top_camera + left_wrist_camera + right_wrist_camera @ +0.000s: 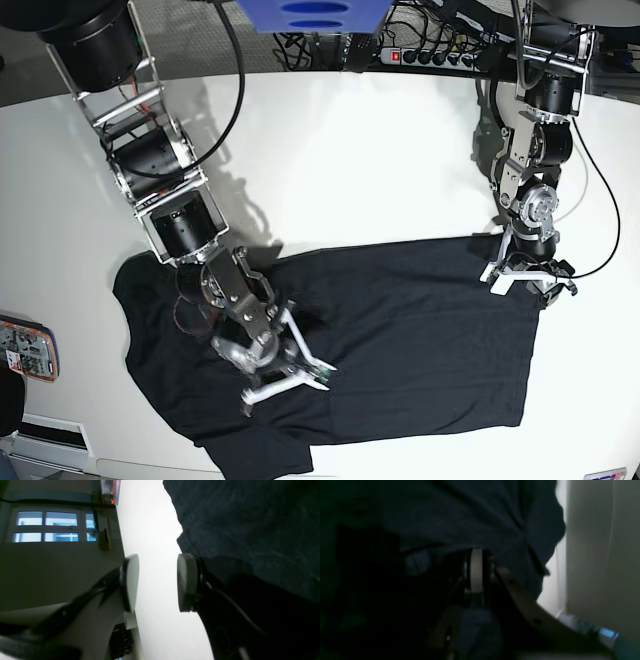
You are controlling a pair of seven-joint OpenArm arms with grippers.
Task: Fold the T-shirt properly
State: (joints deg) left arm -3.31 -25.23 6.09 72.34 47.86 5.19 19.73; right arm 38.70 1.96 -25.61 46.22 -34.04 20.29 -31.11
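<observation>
I find the T-shirt (400, 340) spread flat along the near edge of the tabletop (350, 170). My right gripper (476, 572) is pressed together, pinching its fabric near that edge. Farther back, my left gripper (158, 582) stands spread at the shirt's right edge, holding nothing.

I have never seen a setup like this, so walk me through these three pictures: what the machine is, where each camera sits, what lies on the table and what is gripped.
This is a two-armed robot at a white table. The base view looks down from above; the other two come from cameras on the wrists.

A black T-shirt lies spread on the table.

The right gripper, on the overhead picture's left, is over the shirt. Its wrist view shows its jaws shut among dark cloth; whether they pinch any cannot be told.

The left gripper, at the shirt's far corner, has its jaws open over bare table and holds nothing.

An orange-edged device lies at the table edge.
</observation>
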